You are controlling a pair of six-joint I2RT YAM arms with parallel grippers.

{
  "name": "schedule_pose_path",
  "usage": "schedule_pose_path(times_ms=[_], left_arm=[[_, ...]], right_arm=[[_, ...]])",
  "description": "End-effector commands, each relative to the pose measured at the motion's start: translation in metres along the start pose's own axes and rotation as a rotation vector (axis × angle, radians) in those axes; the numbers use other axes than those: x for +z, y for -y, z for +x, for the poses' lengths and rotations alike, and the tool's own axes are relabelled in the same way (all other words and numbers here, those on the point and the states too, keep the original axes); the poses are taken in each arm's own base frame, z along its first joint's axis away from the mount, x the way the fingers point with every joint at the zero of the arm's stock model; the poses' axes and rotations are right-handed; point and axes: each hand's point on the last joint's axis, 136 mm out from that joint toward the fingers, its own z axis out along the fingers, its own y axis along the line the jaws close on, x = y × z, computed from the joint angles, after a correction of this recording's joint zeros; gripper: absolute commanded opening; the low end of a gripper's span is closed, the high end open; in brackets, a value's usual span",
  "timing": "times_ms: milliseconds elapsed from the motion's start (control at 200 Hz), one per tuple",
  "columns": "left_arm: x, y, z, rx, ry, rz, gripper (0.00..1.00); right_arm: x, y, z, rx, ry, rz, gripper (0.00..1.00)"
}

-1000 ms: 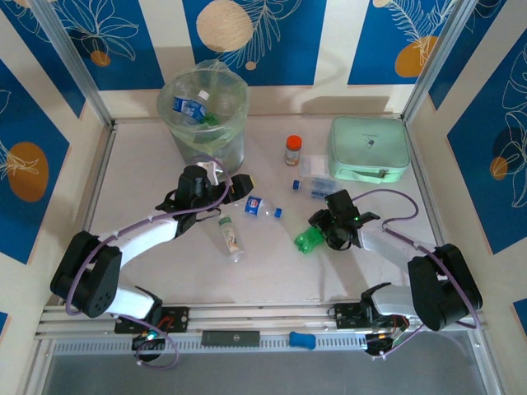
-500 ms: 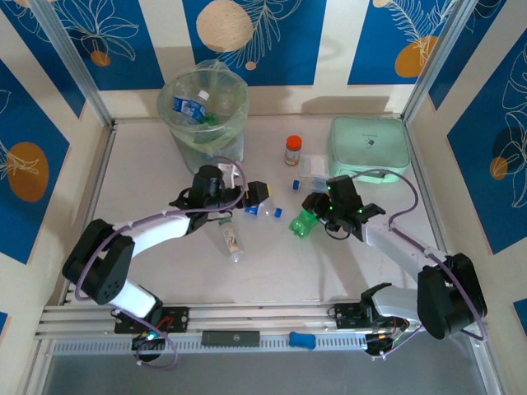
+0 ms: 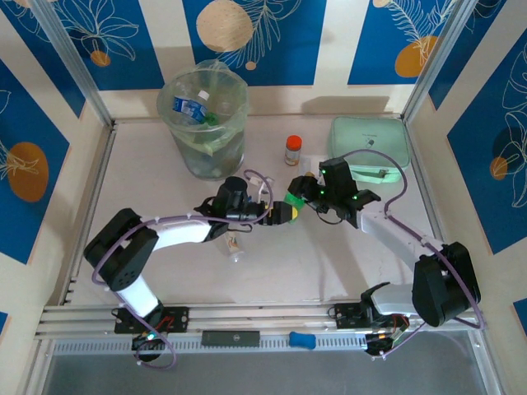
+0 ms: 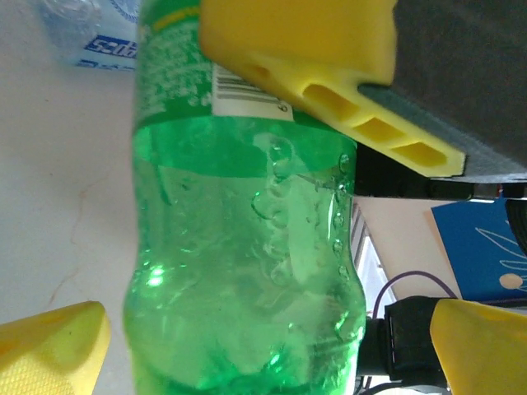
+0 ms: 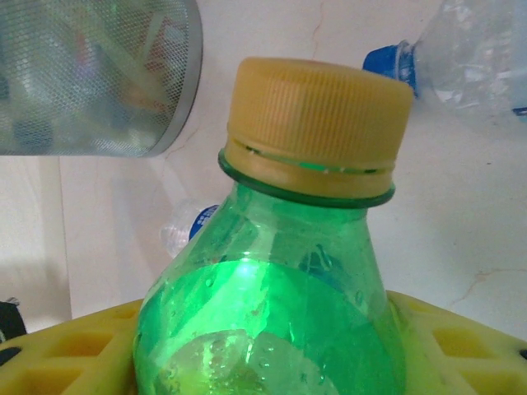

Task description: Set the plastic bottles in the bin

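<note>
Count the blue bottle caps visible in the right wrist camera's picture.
1. One blue cap sits top right on a clear bottle; the blue left of the green bottle is a label. More may hide behind it.

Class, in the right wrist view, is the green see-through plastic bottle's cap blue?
No, the green see-through plastic bottle carries a ribbed tan-yellow screw cap.

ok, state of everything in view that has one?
right gripper, jaws shut on the green bottle
left gripper, jaws open either side of the green bottle
green bottle, cap on, held by the right gripper
bin, upright, bottles inside
clear bottle, lying on its side
jar, upright, lid on
case, shut
</note>
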Motion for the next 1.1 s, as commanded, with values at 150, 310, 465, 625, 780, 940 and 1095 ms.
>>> schedule_pose_path(times_ms=[150,310,465,625,780,940,1095], left_arm=[[0.009,0.008,-0.004,0.046,-0.002,0.022,0.88],[0.005,0.003,-0.007,0.065,0.022,-0.023,0.73],[0.003,0.0,-0.008,0.07,0.029,-0.041,0.62],[0.001,-0.005,-0.008,0.067,0.043,-0.066,0.55],[-0.014,-0.017,-0.019,0.079,0.099,-0.158,0.54],[-0.045,-0.024,-0.043,0.153,0.146,-0.295,0.52],[-0.079,-0.01,-0.078,0.249,0.197,-0.367,0.52]], right_arm=[[-0.007,-0.021,-0.001,-0.041,-0.004,-0.066,0.45],[-0.007,-0.021,0.001,-0.037,-0.012,-0.068,0.45],[-0.003,-0.021,0.006,-0.026,-0.027,-0.075,0.45],[-0.005,-0.023,0.007,-0.022,-0.03,-0.082,0.55],[-0.019,-0.023,-0.004,-0.006,0.013,-0.072,0.81],[-0.044,-0.019,-0.021,0.025,0.101,-0.089,0.86],[-0.058,-0.006,-0.028,0.043,0.181,-0.067,0.87]])
